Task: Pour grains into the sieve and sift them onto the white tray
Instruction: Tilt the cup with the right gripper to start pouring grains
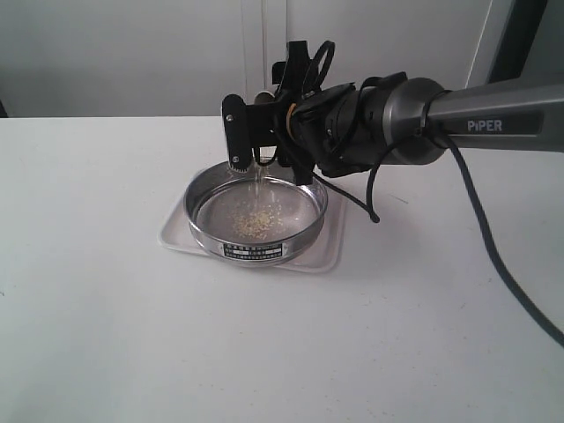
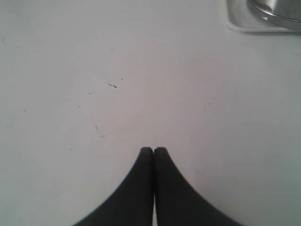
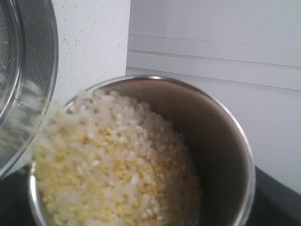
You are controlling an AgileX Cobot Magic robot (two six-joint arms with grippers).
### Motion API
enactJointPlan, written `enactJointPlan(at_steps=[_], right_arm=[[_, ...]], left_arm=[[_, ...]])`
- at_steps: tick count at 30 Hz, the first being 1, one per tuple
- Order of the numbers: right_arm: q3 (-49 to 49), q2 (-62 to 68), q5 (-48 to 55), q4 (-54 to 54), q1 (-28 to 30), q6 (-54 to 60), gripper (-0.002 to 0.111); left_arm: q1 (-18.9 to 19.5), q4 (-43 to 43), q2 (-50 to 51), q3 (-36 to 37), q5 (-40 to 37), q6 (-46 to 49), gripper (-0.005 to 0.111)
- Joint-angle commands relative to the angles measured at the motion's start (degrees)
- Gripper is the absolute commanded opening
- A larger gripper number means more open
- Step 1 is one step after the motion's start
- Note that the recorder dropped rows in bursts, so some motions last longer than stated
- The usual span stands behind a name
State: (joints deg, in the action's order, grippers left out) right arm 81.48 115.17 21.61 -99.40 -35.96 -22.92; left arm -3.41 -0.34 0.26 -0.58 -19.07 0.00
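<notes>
My right gripper [image 1: 264, 132] reaches over the sieve [image 1: 256, 240] and is shut on a small steel cup [image 3: 225, 141], tipped toward the sieve. Mixed yellow and whitish grains [image 3: 117, 165] fill the cup and slide over its lip. A thin stream falls onto a small pile of grains [image 1: 256, 222] on the mesh. The sieve stands on the white tray [image 1: 328, 257]. My left gripper [image 2: 154, 150] is shut and empty over bare table, away from the tray corner [image 2: 240, 27] and the sieve [image 2: 277, 12]. The left arm does not show in the exterior view.
The white table [image 1: 106, 335] stretches all round the tray. A black cable [image 1: 493, 256] hangs from the right arm down toward the table's right side. A pale wall [image 1: 132, 53] stands behind the table.
</notes>
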Motion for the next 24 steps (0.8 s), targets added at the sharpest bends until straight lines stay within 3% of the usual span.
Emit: enactJointPlan(at_steps=[1, 24], right_arm=[[0.7, -0.5, 1.4, -0.6, 0.0, 0.3, 0.0], [0.7, -0.5, 1.6, -0.6, 0.0, 5.4, 0.0]], left_arm=[[0.0, -0.7, -0.3, 0.6, -0.2, 0.0, 0.0], [0.0, -0.7, -0.3, 0.6, -0.2, 0.0, 0.0]])
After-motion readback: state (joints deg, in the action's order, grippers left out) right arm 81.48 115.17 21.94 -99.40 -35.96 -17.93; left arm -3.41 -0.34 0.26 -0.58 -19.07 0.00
